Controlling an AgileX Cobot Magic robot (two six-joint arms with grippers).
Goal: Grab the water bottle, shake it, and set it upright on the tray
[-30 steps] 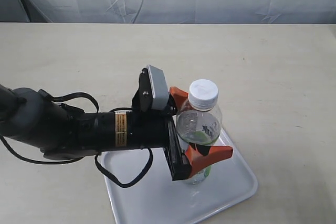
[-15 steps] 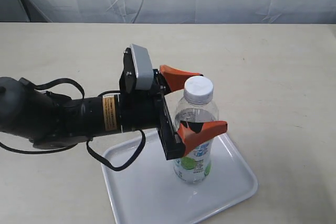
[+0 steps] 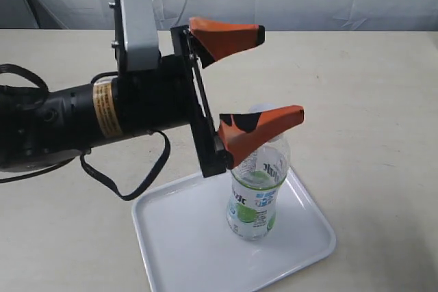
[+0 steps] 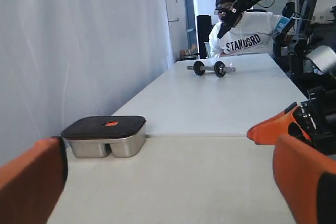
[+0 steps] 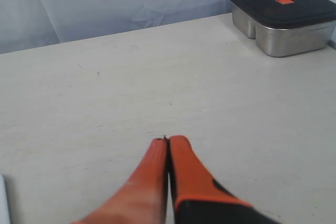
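Note:
The water bottle (image 3: pixel 256 193) stands upright on the white tray (image 3: pixel 195 244) near the front of the table, its cap mostly hidden behind an orange finger. My left gripper (image 3: pixel 280 72) hovers above the bottle, open wide, and touches nothing. One orange finger (image 3: pixel 226 35) is high and the other (image 3: pixel 263 128) is just over the cap. In the left wrist view the left gripper (image 4: pixel 170 182) has only bare table between its fingers, and the bottle is out of view. My right gripper (image 5: pixel 167 141) is shut on nothing, well above the table.
A steel lunch box with a black lid (image 4: pixel 105 134) (image 5: pixel 282 14) sits at the table's edge. Another arm's orange gripper tip (image 4: pixel 273 127) shows in the left wrist view. A seated person (image 4: pixel 247 30) and a dumbbell (image 4: pixel 210 68) are at a farther table.
My left gripper rose well above the bottle. The bottle stays standing on the tray.

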